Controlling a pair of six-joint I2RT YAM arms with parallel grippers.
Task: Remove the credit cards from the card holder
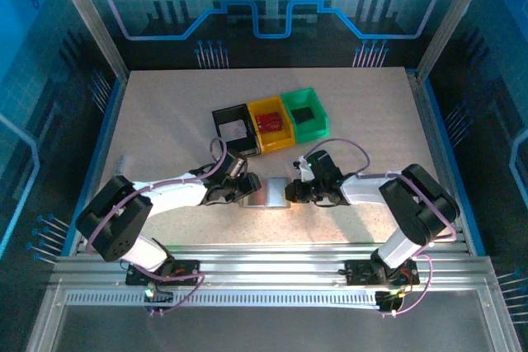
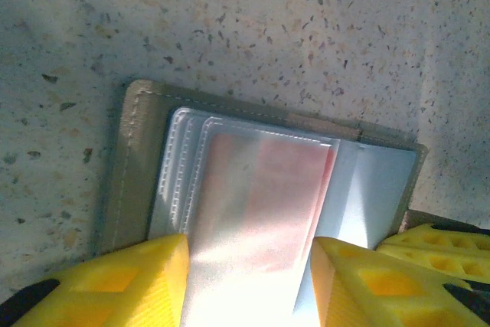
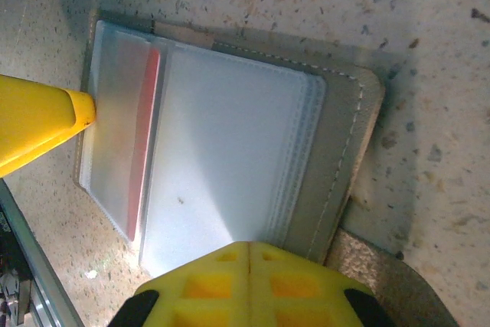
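Observation:
The grey card holder (image 1: 268, 193) lies open on the table between both grippers. In the left wrist view its pale sleeves (image 2: 178, 166) hold a reddish-pink credit card (image 2: 268, 189). My left gripper (image 2: 249, 246) is open, its yellow fingers (image 2: 130, 281) standing on either side of that sleeve. From the right wrist, the card holder (image 3: 344, 151) shows the pink card's edge (image 3: 143, 143) beside a whitish sleeve page (image 3: 230, 151). My right gripper (image 3: 249, 249) is shut, its tip resting on the page's near edge with nothing between the fingers.
Black (image 1: 233, 128), yellow (image 1: 271, 124) and green (image 1: 305, 114) bins stand in a row just behind the card holder. The yellow bin holds a red item and the green bin a black block. Bare table lies to the far left and right.

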